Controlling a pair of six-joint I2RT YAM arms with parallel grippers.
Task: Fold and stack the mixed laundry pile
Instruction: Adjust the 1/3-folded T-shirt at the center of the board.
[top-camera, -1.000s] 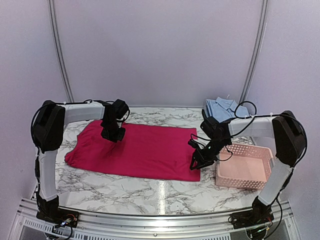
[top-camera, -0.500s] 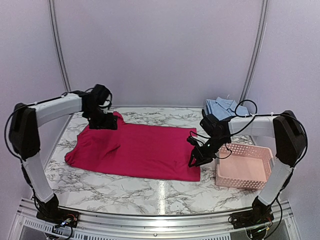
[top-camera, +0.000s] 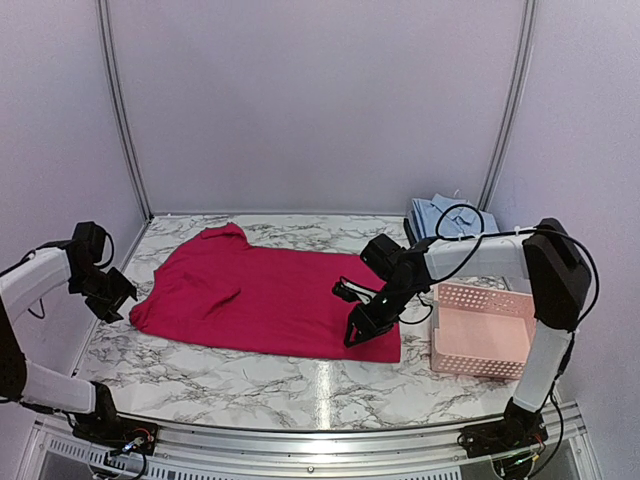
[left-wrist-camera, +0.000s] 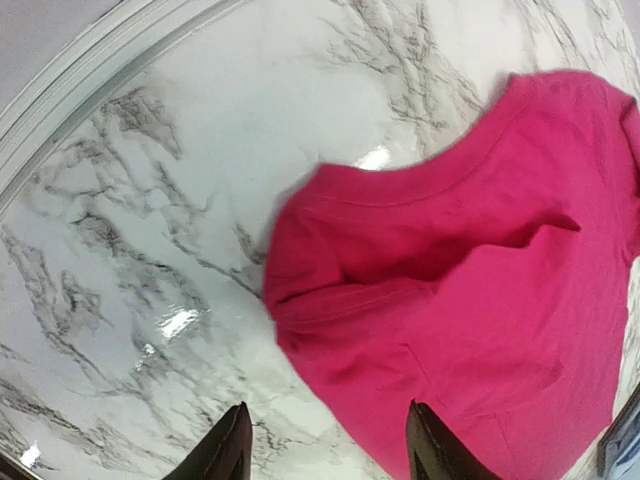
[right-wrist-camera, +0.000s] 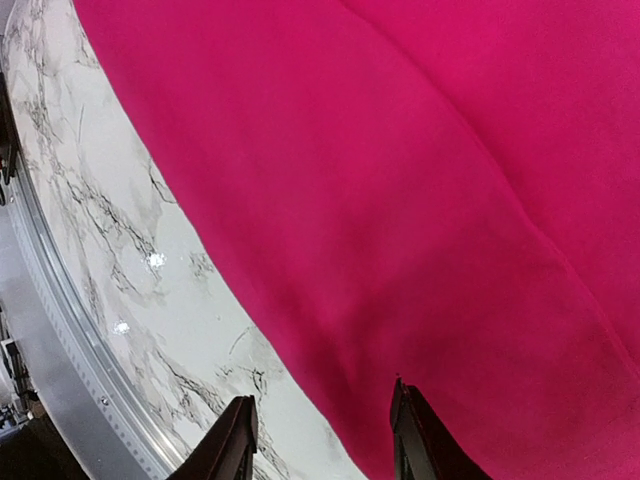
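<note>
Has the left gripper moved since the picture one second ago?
Yes. The left gripper has swung left and nearer, from above the magenta-red garment to the left edge of the table, clear of the cloth.

garment (top-camera: 265, 300) lies on the table (top-camera: 250, 385), basket (top-camera: 488, 330) to its right, shirt (top-camera: 445, 215) behind basket.

Magenta-red garment (left-wrist-camera: 470, 300) lying rumpled on the white marble table (left-wrist-camera: 150, 230), filling centre to 3 o'clock, one sleeve folded over, pale rail (left-wrist-camera: 100, 60) at 10 o'clock, left hand (left-wrist-camera: 330, 445) at 6 o'clock, fingers apart, empty.
</note>
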